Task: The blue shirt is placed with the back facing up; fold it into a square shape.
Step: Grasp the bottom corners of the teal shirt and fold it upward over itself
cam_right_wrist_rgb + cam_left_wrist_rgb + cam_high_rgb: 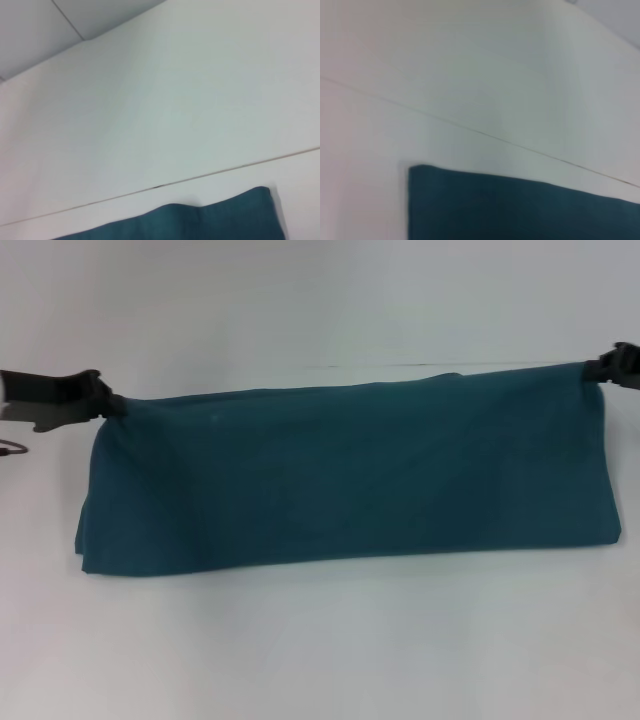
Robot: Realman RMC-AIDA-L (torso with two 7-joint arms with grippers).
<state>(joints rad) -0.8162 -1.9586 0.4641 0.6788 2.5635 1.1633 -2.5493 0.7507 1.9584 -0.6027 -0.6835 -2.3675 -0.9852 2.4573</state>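
Item: the blue shirt (350, 480), soft, limp, light, hung as a wide folded band over the white table (320, 650). You had the left gripper (108, 405) and right gripper (598, 370) pinched on its top corners, sensible holds for sagging cloth.

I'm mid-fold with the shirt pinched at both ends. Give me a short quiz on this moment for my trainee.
1. True or false: the blue shirt lies open with both sleeves spread out.
2. Which gripper holds the far corner on the robot's left? A) left gripper B) right gripper
3. Fill in: the shirt now forms a long folded ____ across the white table.

Key: 1 false, it is already folded into a band; 2 A; 3 band.
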